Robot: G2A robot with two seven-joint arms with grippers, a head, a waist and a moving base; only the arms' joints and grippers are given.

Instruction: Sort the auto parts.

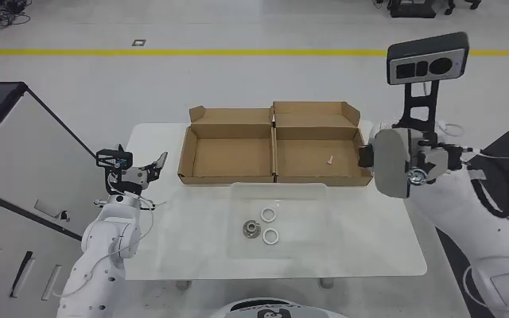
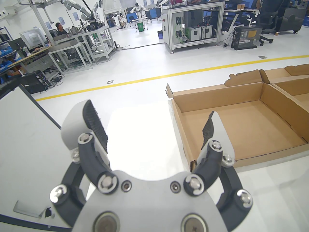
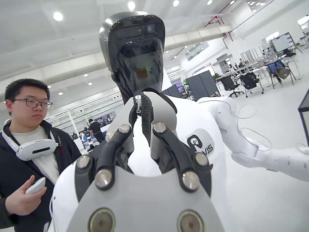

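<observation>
White pin in box; left jaws apart, right jaws tight on metal part

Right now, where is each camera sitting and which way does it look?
Top view: above the arms, looking down at the table and left box; both arms show.
Left wrist view: on the left wrist, looking forward over the left box; its open left gripper shows.
Right wrist view: on the right wrist, tilted up toward the ceiling; its right gripper shows, shut on a small metal part.
Shared: top and left wrist views both show the left box.
</observation>
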